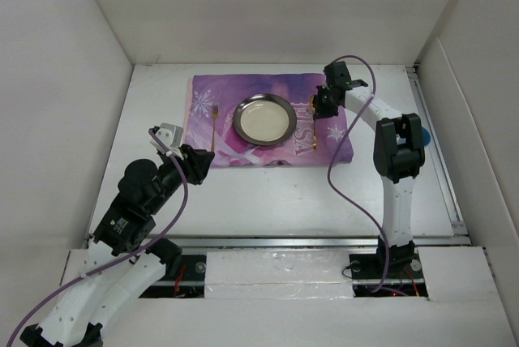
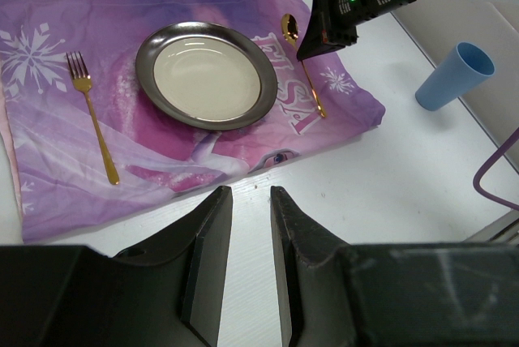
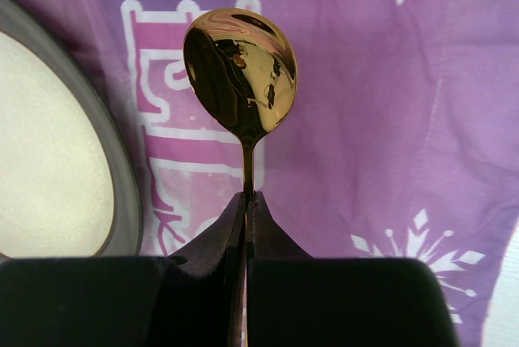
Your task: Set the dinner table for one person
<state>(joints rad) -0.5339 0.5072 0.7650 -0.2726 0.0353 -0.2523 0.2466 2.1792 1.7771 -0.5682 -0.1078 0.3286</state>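
From above, the white counter (image 1: pixel 268 197) fills the floor of a booth of plain white walls (image 1: pixel 49 120), with a silver rail (image 1: pixel 324 242) along its near edge. A purple mat (image 1: pixel 243 156) lies toward the far side. On it sit a round metal plate (image 1: pixel 237 120) and, left of the plate, a gold fork (image 1: pixel 215 124). The right tool (image 1: pixel 324 104) is down over the mat just right of the plate. The left tool (image 1: pixel 199 164) hangs at the mat's near left corner. Only a sliver of blue shows behind the right arm's elbow.

The left wrist view shows the left tool (image 2: pixel 250 258) with its fingers a narrow gap apart. Nothing is between them, and bare counter lies underneath. This view also shows a gold spoon (image 2: pixel 308 79) on the mat right of the plate, its handle pointing toward the near edge. The right tool (image 2: pixel 312 43) meets it near the bowl. The blue sliver proves to be a cup (image 2: pixel 454 75) on the bare counter, well off the mat to the right.

The right wrist view shows the grip up close. The right tool (image 3: pixel 246 209) is pressed closed on the spoon's thin neck, with the shiny bowl (image 3: pixel 241 71) just beyond the fingertips. Under it lie the purple cloth and the plate's rim at the left. Whether the spoon rests on the mat or is lifted off it cannot be told.
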